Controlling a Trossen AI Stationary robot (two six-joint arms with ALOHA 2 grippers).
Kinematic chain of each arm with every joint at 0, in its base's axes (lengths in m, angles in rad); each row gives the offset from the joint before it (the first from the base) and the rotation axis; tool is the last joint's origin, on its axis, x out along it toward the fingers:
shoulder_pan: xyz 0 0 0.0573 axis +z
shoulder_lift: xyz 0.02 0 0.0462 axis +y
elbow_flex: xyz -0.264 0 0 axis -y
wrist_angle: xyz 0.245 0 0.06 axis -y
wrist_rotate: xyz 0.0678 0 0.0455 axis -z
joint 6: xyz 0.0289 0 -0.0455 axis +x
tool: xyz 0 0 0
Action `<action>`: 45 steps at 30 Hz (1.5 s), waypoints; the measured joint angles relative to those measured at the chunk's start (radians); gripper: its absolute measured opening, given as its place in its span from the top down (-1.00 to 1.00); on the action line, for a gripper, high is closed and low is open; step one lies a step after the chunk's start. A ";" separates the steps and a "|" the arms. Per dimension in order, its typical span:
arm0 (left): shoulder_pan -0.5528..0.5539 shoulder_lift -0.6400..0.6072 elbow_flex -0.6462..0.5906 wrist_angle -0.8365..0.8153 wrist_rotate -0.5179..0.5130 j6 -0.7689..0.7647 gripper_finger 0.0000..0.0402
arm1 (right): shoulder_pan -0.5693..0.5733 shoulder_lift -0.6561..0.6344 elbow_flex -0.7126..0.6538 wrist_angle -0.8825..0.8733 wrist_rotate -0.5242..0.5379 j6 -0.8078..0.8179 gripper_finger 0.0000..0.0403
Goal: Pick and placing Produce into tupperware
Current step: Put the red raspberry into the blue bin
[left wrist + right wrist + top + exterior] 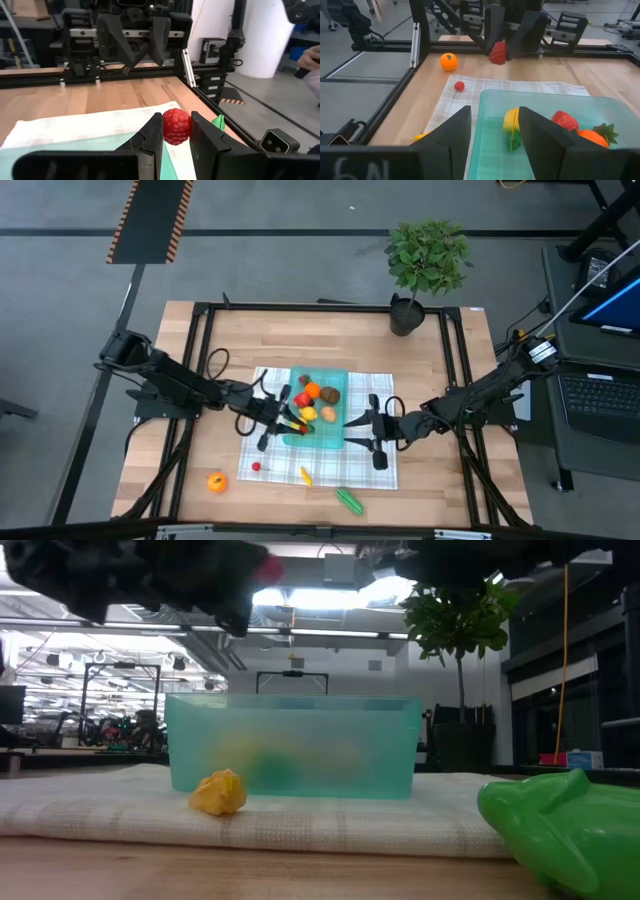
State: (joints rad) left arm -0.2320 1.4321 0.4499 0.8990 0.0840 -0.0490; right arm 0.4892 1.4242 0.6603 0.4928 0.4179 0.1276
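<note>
We see the left gripper [176,131] closed on a red raspberry [176,126], which sits between its 2 fingers, above the left edge of the tupperware [336,434]. In the right wrist view the same berry hangs in the air against the wood and frame beyond the checked cloth [530,86], not touching it. The right gripper [365,430] is at the right edge of the tupperware with its 2 fingers apart and nothing between them. Inside the tupperware lie several produce pieces, among them a strawberry [564,120] and a yellow corn [510,121]. Outside it remain an orange [217,482] on the wood, a small cherry [256,467], a yellow piece [306,476] and a green cucumber [349,500].
</note>
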 joint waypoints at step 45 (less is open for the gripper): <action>0.084 0.171 0.325 -0.854 0.007 0.034 0.57 | 0.045 0.000 -0.042 0.044 -0.002 0.029 0.17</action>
State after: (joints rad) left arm -0.1477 1.6031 0.7746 0.0449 0.0906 -0.0151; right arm 0.5343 1.4242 0.6182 0.5367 0.4160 0.1562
